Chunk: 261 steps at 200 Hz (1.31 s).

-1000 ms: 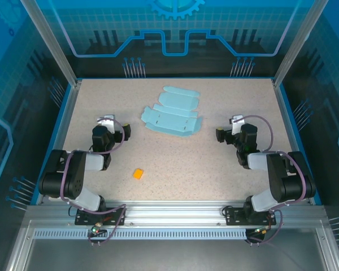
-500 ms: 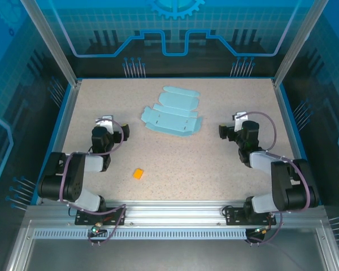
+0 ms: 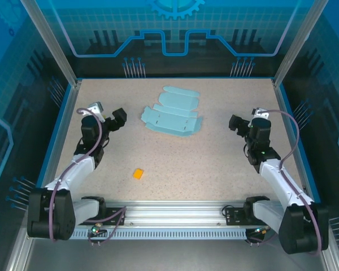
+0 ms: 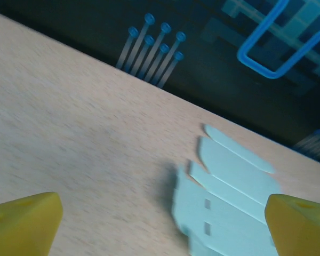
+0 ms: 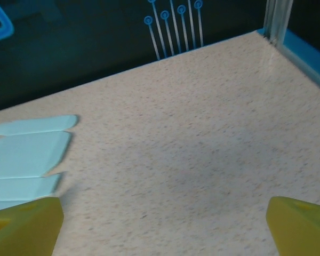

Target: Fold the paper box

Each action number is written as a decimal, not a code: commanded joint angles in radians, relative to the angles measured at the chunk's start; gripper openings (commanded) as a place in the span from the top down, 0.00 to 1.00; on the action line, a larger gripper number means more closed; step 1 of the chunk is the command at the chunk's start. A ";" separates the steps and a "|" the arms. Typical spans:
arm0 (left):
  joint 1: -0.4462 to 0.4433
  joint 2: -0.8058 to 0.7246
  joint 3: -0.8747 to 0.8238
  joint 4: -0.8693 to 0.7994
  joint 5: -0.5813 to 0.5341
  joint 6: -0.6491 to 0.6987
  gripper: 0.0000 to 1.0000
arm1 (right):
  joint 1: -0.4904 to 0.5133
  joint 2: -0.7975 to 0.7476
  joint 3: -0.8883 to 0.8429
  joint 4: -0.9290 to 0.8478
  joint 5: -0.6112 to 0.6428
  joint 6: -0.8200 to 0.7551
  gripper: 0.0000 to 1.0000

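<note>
Paper box (image 3: 172,116) lies unfolded near the far edge of the table (image 3: 214,164).

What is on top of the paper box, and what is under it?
Nothing lies on the paper box; its pale blue flaps are bare. It rests on the speckled table; the card hides anything directly beneath.

The pale light-blue die-cut card sheet (image 4: 229,202) is seen blurred and cut off at the bottom edge in the left wrist view, and cropped at the left edge in the right.
</note>
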 commanded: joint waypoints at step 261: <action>-0.379 0.144 0.276 -0.410 -0.040 -0.067 0.05 | 0.229 0.821 0.548 -0.182 -0.338 0.005 0.94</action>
